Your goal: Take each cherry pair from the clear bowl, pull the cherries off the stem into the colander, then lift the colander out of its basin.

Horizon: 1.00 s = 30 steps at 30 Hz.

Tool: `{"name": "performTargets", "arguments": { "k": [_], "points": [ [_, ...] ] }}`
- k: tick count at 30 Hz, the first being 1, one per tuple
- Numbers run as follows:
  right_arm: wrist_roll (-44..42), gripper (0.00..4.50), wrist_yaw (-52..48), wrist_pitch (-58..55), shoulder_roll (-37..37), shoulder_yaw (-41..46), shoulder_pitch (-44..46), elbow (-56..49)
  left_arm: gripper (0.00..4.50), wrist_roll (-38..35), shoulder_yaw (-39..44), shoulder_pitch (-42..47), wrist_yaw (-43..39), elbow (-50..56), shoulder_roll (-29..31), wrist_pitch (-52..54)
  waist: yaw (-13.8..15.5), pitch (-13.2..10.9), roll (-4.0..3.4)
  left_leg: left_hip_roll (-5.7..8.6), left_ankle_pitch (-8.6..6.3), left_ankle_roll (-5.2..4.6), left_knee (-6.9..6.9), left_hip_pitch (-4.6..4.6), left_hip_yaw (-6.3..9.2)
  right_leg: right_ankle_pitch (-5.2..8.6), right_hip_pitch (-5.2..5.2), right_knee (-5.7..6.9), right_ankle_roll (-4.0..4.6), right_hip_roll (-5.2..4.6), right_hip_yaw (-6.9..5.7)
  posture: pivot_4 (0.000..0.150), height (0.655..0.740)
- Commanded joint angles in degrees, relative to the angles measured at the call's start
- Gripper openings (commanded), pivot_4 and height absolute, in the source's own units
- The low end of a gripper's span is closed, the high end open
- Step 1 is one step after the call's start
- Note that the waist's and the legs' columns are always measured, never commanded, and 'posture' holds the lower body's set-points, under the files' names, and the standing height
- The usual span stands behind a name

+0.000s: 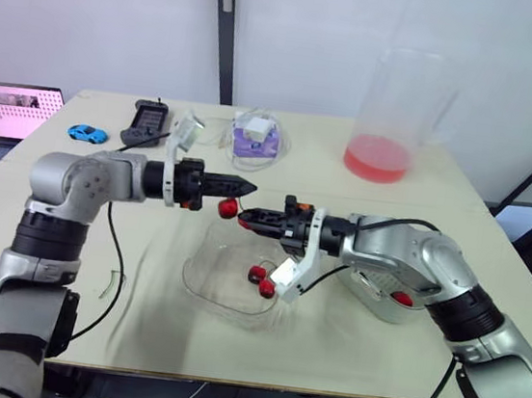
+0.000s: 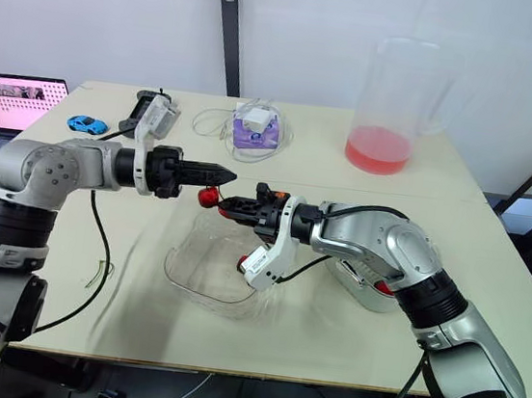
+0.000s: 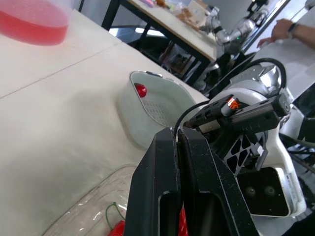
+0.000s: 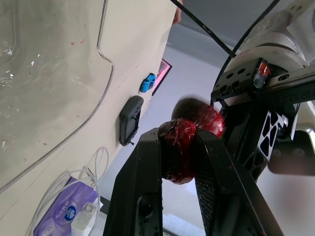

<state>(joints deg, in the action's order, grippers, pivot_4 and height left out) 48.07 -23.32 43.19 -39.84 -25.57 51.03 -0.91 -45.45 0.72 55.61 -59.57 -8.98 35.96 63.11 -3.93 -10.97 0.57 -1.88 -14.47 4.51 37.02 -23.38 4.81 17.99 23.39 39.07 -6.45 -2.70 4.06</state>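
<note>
The right hand (image 4: 178, 140) is clamped on a glossy, dark red cherry (image 4: 177, 157) above the clear bowl (image 1: 199, 283). The left hand (image 1: 241, 187) meets it tip to tip, fingers pressed together, a second cherry (image 1: 229, 208) just beneath. A lone cherry (image 3: 141, 90) lies in the white colander (image 3: 162, 105).

I get bright, even light from overhead across the bench (image 1: 373, 358); the pitcher (image 1: 392, 117) throws barely any shadow on it; small glints run along the clear bowl (image 1: 211, 289) rim; the laptop screen (image 1: 15, 110) glows; the left wrist view's far background stays clearly visible.
</note>
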Motion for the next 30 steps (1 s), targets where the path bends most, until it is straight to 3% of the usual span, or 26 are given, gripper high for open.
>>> {"name": "performTargets", "arguments": {
  "k": [1,3,4,6,12,15,17,21,24,26,30],
  "points": [
    [-2.8,0.78,-1.3,0.0,-0.3,2.4,1.1,-1.2,0.03,0.3,0.7,1.9,-0.6,0.2,0.5,-0.1,0.0,0.0,0.0,0.0,0.0,0.0,0.0,0.0,0.0,0.0,0.0,0.0,0.0,0.0,0.0,0.15,0.7332],
    [-6.0,0.78,-3.7,-0.9,-0.3,2.5,0.7,-0.9,0.03,0.3,0.9,1.9,-0.7,0.2,0.5,0.1,0.0,0.0,0.0,0.0,0.0,0.0,0.0,0.0,0.0,0.0,0.0,0.0,0.0,0.0,0.0,0.15,0.7332],
    [-9.6,1.1,-5.9,-1.9,-0.2,2.5,0.3,-0.8,0.0,0.3,1.0,1.9,-0.7,0.2,0.5,0.1,0.0,0.0,0.0,0.0,0.0,0.0,0.0,0.0,0.0,0.0,0.0,0.0,0.0,0.0,0.0,0.15,0.7332],
    [-13.2,1.77,-8.3,-2.9,-0.3,2.9,0.0,-1.2,0.0,0.4,1.1,1.9,-0.6,0.2,0.3,-0.1,0.0,0.0,0.0,0.0,0.0,0.0,0.0,0.0,0.0,0.0,-0.01,0.0,0.0,0.0,0.0,0.15,0.7332],
    [-22.2,4.48,-13.4,-5.6,-3.6,6.5,-4.0,-4.4,0.0,2.2,2.5,1.5,0.4,-1.8,0.7,-2.9,0.2,0.0,0.0,0.0,0.0,0.0,0.02,0.0,0.01,0.0,-0.02,0.01,0.0,-0.01,-0.01,0.15,0.7332],
    [-40.3,4.48,-22.0,-22.6,-5.4,10.2,-12.0,-12.3,0.0,2.6,3.2,-0.1,-1.1,-0.6,1.4,-5.6,0.4,0.0,0.01,0.0,-0.04,-0.06,0.04,0.0,0.01,0.0,-0.05,0.0,0.0,-0.03,-0.01,0.15,0.7332],
    [-53.1,4.48,-24.5,-42.5,-4.7,13.7,-15.9,-19.6,0.0,1.9,4.3,-1.1,-1.5,0.8,1.3,-6.9,0.4,0.0,0.01,-0.01,-0.05,-0.09,0.02,0.01,0.02,0.0,-0.07,0.0,0.0,-0.02,-0.01,0.15,0.7332],
    [-74.8,4.48,-20.9,-73.5,-1.8,20.6,-16.8,-28.1,0.0,-0.5,6.8,-3.7,-2.1,3.8,1.0,-7.6,0.2,0.0,0.0,-0.02,-0.07,-0.13,0.03,0.02,0.07,0.0,-0.07,0.08,0.0,0.0,-0.01,0.15,0.7332],
    [-89.7,4.48,-18.8,-90.1,-0.2,25.0,-14.3,-29.4,0.0,-2.5,8.3,-5.5,-2.1,6.1,0.4,-7.1,0.4,0.0,0.0,-0.03,-0.1,-0.18,0.04,0.01,0.1,0.0,-0.07,0.06,0.0,0.01,-0.04,0.15,0.7332],
    [-92.9,4.48,-16.1,-95.8,1.2,25.4,-12.2,-29.6,0.0,-3.9,8.9,-6.7,-1.5,8.0,-0.2,-6.7,0.6,0.0,0.0,-0.01,-0.12,-0.22,0.05,0.01,0.08,0.0,-0.08,0.05,0.0,-0.01,-0.04,0.15,0.7332],
    [-89.6,4.48,-13.0,-97.0,4.2,20.9,-8.8,-29.7,0.0,-6.0,9.4,-7.7,0.2,10.2,-1.7,-5.3,1.0,0.0,0.0,-0.01,-0.12,-0.22,0.04,0.01,0.07,0.0,-0.07,0.04,0.0,0.0,-0.04,0.15,0.7332]
  ]
}}
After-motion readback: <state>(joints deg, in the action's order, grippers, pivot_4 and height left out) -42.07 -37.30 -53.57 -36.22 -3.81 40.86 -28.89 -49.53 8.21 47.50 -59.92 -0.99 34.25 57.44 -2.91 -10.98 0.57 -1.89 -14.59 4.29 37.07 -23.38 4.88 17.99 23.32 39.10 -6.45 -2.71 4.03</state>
